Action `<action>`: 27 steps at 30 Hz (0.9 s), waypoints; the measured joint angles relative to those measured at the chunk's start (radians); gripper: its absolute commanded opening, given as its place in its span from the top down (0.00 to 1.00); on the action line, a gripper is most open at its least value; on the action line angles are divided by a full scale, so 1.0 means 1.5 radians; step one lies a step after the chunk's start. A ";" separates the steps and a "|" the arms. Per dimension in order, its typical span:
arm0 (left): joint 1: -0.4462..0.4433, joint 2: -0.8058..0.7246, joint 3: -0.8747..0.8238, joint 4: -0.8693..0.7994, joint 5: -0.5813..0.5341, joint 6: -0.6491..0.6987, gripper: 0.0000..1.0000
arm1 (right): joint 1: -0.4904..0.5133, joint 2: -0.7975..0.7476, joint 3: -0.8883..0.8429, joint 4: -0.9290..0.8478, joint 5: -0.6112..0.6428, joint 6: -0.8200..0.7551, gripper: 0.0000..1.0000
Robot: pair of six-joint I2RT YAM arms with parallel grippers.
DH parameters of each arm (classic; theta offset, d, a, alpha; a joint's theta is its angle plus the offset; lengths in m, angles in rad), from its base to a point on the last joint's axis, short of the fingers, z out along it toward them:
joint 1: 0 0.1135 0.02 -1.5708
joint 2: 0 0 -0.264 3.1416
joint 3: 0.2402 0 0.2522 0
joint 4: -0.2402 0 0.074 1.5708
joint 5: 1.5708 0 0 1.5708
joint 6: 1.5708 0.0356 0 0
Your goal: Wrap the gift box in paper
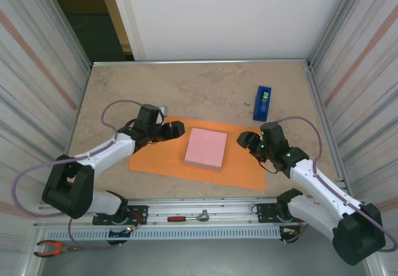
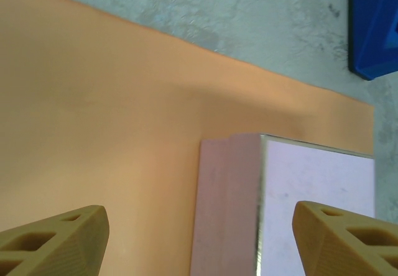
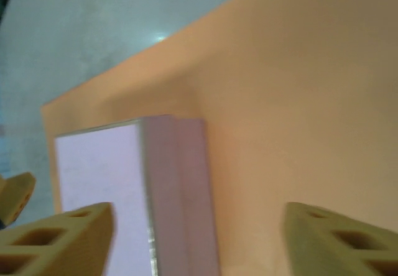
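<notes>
gift box look: a flat pale pink gift box (image 1: 206, 148) with a smooth broad top face. the left wrist view (image 2: 311, 207) and the right wrist view (image 3: 106, 183) show a slightly deeper pink side wall with a step along it.
paper look: a plain bright orange paper (image 1: 155, 158), matte, spread flat with no folds, far wider than the gift box.
where they are: the paper lies on the beige stone-look desk (image 1: 205, 89), toward its near half. the gift box rests flat on the paper, about in its middle, with orange showing on all four sides.
left gripper: the left gripper (image 1: 177, 128) has its jaws spread wide and holds nothing. it hovers over the left part of the paper, just beside the gift box's left side. it does not touch the paper.
right gripper: the right gripper (image 1: 244, 140) also has its jaws well apart and empty. it is at the right part of the paper, near the gift box's right side. it does not touch the paper.
gift box direction: broad face up, edges about parallel to the paper's edges. from above it looks nearly square, so its long axis cannot be told.
paper direction: the long axis runs left to right across the desk, turned a little so the right end lies nearer the arms.
nearby: a blue tape dispenser (image 1: 262, 102) stands on the bare desk beyond the paper's far right corner.
</notes>
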 measured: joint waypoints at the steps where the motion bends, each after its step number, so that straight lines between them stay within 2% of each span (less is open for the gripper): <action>1: 0.000 0.013 0.000 0.005 0.001 -0.005 0.22 | -0.012 0.012 -0.008 -0.001 -0.011 -0.007 0.59; 5: 0.000 0.061 -0.002 0.030 0.002 -0.027 0.22 | -0.033 0.084 -0.013 0.015 -0.044 -0.032 0.79; 10: 0.004 0.096 -0.005 0.048 -0.001 -0.050 0.22 | -0.036 0.182 -0.008 0.047 -0.069 -0.054 0.88; 20: 0.067 0.120 -0.039 0.089 -0.003 -0.093 0.23 | -0.043 0.401 0.097 0.098 -0.107 -0.106 0.92; 27: 0.133 0.118 -0.048 0.108 -0.006 -0.100 0.23 | -0.054 0.562 0.251 0.115 -0.158 -0.138 0.93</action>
